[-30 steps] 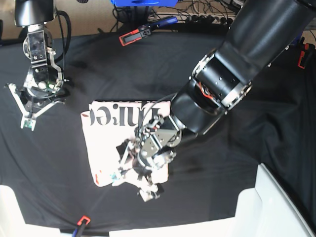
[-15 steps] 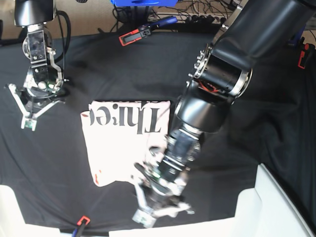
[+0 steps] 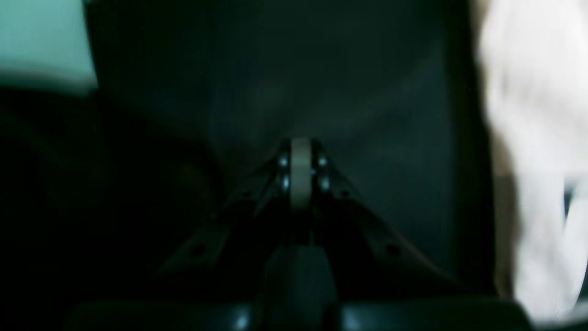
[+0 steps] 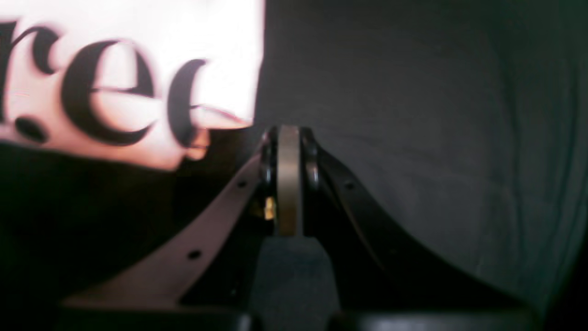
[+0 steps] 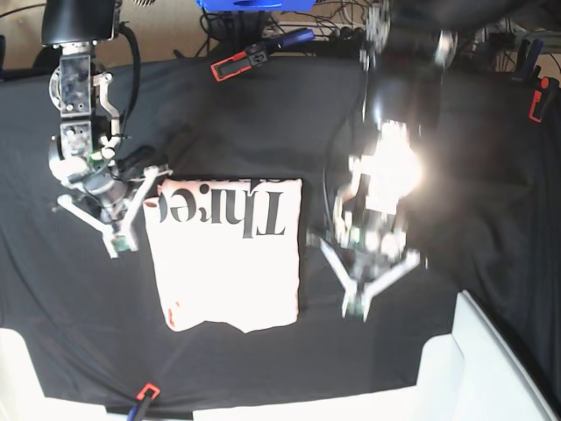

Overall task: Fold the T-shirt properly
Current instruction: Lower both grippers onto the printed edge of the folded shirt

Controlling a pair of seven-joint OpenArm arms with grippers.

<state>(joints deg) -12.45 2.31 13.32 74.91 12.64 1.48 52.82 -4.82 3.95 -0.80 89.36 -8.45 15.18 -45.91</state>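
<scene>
The pale pink T-shirt (image 5: 226, 259) lies folded in a flat rectangle on the black table cloth (image 5: 473, 202), with the black "Three" lettering along its far edge. My left gripper (image 5: 352, 305) is shut and empty, hovering over bare cloth just right of the shirt. In the left wrist view the left gripper (image 3: 301, 172) has its pads together, and the shirt (image 3: 528, 138) shows blurred at the right edge. My right gripper (image 5: 117, 247) is shut and empty beside the shirt's far left corner. In the right wrist view the right gripper (image 4: 288, 179) sits just beside the lettered edge of the shirt (image 4: 138, 69).
A white bin (image 5: 491, 373) stands at the front right and another white edge (image 5: 17, 368) at the front left. A red and black clamp (image 5: 237, 63) lies at the back, a red clip (image 5: 145, 392) at the front edge, and another (image 5: 536, 101) at the right.
My left arm has lifted off the shirt's front edge and swung right and back, now beside the shirt. My right arm has moved in toward the shirt's far left corner. The shirt lies flat.
</scene>
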